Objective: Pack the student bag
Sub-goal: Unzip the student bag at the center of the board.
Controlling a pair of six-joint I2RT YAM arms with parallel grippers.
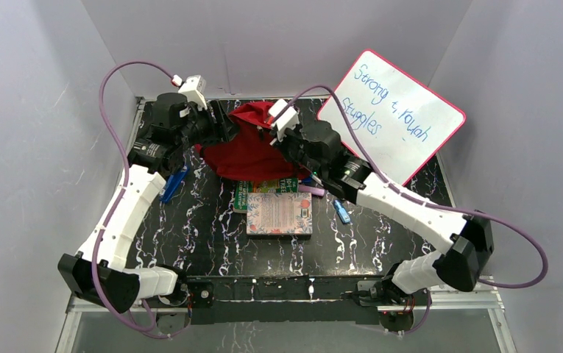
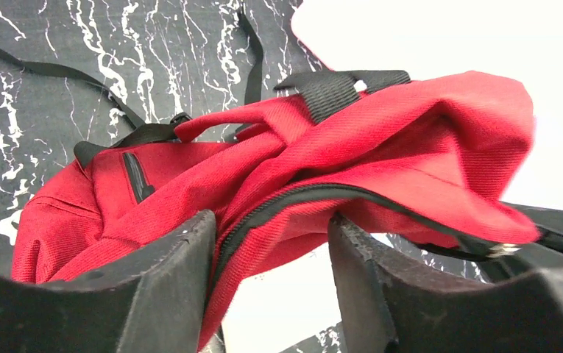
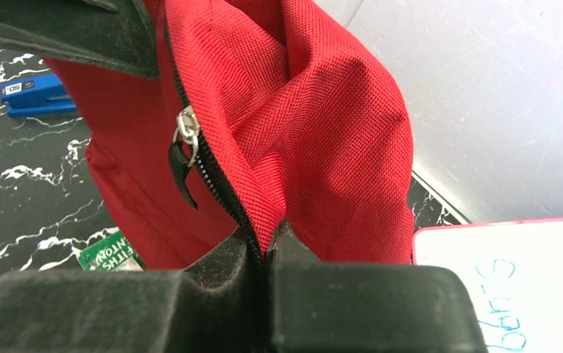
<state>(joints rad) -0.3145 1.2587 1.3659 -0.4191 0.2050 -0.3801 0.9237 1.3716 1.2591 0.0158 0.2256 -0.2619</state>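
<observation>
The red student bag (image 1: 252, 151) lies crumpled at the back middle of the table, lifted at its top edge. My right gripper (image 1: 284, 140) is shut on the bag's zipper edge (image 3: 267, 250), with the fabric pinched between its fingers; a metal zipper pull (image 3: 186, 136) hangs just above. My left gripper (image 1: 223, 131) is at the bag's left side. In the left wrist view its jaws (image 2: 271, 243) stand apart with the bag's dark zipper rim (image 2: 285, 198) lying between them against the left finger (image 2: 168, 279), not pinched. Black straps (image 2: 330, 92) show on top.
A pink-patterned book (image 1: 280, 214) and a green book (image 1: 263, 187) lie in front of the bag. A blue stapler (image 1: 174, 184) is at the left, a small blue item (image 1: 343, 213) and a purple item (image 1: 312, 190) at the right. A whiteboard (image 1: 396, 118) leans at the back right.
</observation>
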